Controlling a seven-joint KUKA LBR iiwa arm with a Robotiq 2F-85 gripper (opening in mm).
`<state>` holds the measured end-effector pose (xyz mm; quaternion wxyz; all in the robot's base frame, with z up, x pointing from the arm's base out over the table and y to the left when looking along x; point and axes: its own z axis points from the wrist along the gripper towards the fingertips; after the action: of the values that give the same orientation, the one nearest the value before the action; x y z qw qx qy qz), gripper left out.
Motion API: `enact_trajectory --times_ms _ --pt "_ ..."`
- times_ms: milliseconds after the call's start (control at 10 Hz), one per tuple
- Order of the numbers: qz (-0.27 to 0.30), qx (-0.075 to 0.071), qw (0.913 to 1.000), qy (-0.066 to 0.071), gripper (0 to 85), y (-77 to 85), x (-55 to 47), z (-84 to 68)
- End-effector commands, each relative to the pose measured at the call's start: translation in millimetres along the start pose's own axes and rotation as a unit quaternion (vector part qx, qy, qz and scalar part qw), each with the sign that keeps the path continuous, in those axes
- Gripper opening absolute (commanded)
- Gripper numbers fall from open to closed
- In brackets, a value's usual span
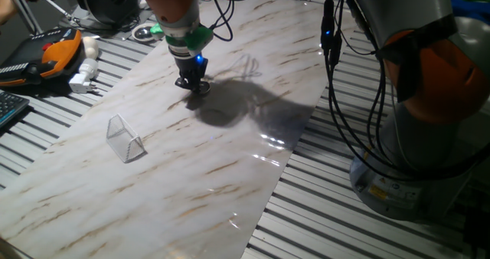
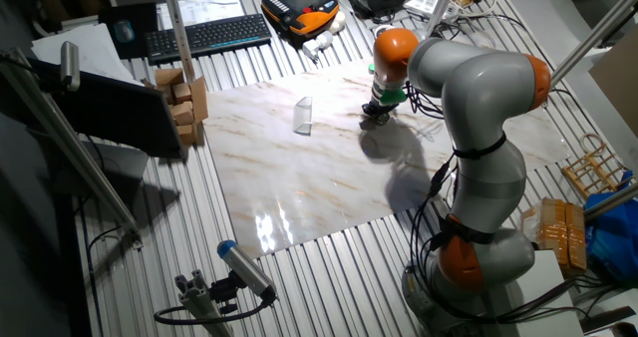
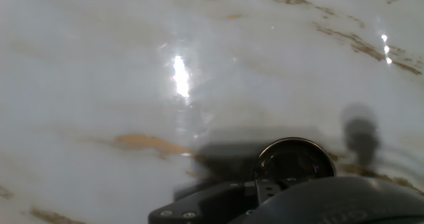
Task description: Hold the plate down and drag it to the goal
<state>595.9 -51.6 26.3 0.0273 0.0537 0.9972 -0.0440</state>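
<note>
Tool [image 3: 278, 194] atop plate [image 3: 295, 161]; goal [image 1: 125, 138] well apart.

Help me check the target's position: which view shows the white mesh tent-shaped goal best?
One fixed view: the white mesh tent-shaped goal sits large on the marble board, triangular sides readable. The other fixed view shows it small and faint. The hand view misses it.
</note>
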Motion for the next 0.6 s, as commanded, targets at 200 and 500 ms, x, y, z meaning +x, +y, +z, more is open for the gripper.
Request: enact_trajectory --times_ms 200,500 --pt "0.002 0.001 1.0 0.0 0.0 4.0 0.4 -0.6" --pt "0.004 -0.003 1.0 0.0 0.0 7.6 -0.3 0.4"
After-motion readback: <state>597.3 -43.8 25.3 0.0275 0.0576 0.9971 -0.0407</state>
